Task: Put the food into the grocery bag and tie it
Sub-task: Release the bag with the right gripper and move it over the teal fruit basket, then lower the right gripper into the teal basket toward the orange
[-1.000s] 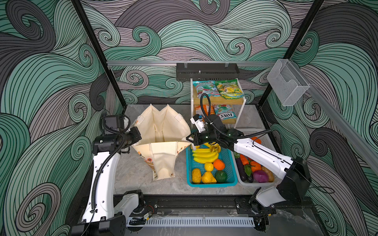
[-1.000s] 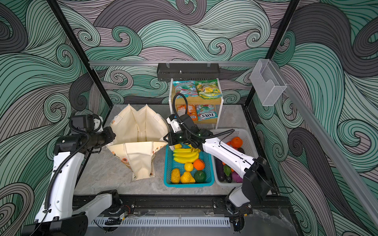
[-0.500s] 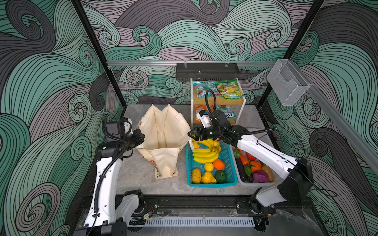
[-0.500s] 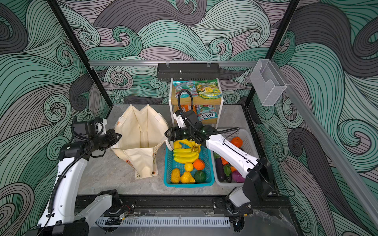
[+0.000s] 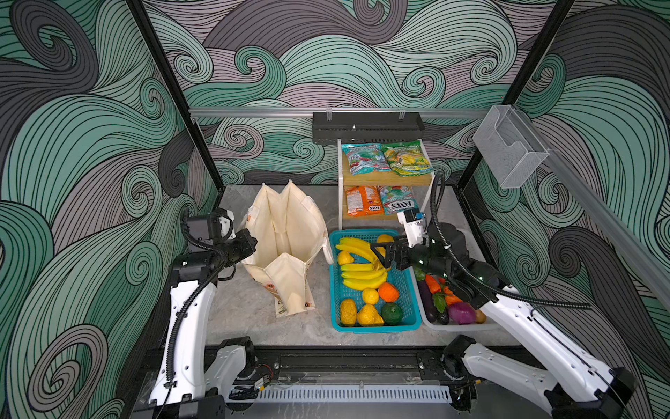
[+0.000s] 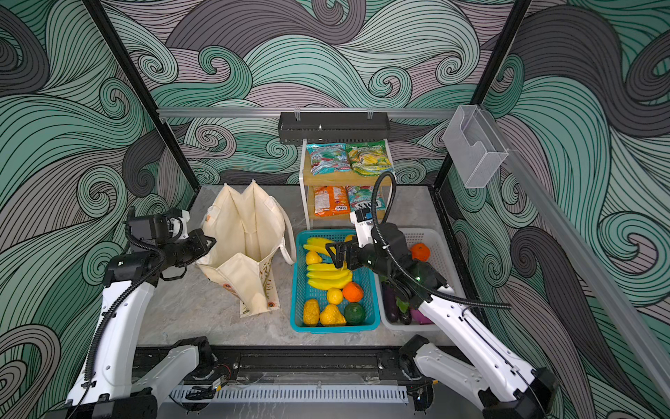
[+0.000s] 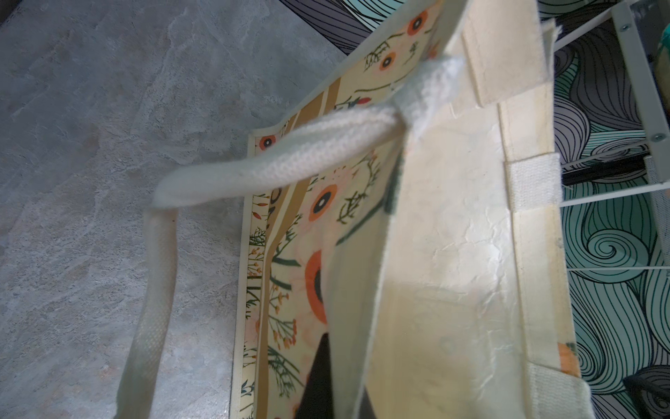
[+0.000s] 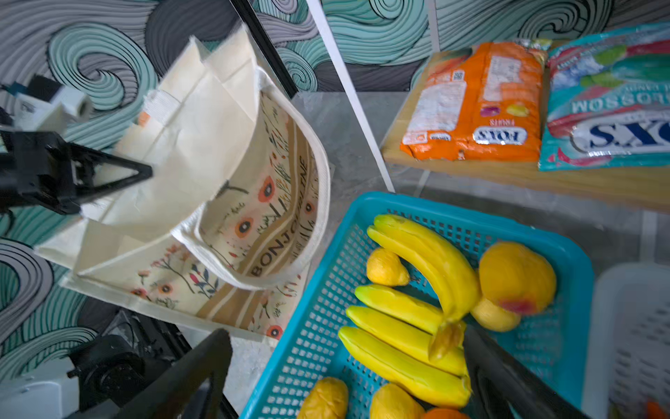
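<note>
Since a second ago the right gripper (image 5: 380, 255) has left the grocery bag (image 5: 286, 232) and swung over the teal basket (image 5: 373, 328), and its jaws have gone from pinched together to spread wide. The bag's mouth has drawn narrower and its walls stand more upright.

The left gripper (image 5: 250, 243) is pressed together on the bag's rim on the side away from the basket. By its look it holds there to keep the soft canvas standing and the mouth open for loading. One rope handle (image 7: 290, 159) droops outside that wall; the other hangs off the rim nearest the basket.

The bag stands on the table just beside the basket, on the left arm's side. Its opening faces up, and the long axis of the mouth runs from the front of the basket toward its back.

The food is not yet in the bag. The right gripper hangs empty above the basket's rear half, straddling the upper banana bunch (image 5: 357, 248). That bunch lies flat and curved, its long axis running diagonally from the basket's rear corner nearest the bag to its middle. Its brown stem points toward the wrist, just beside one finger, so a banana pick looks likely next.

More produce fills the white basket (image 6: 446, 246) touching the teal one's far side, and snack packets (image 5: 386, 161) lie on the shelf behind it.
</note>
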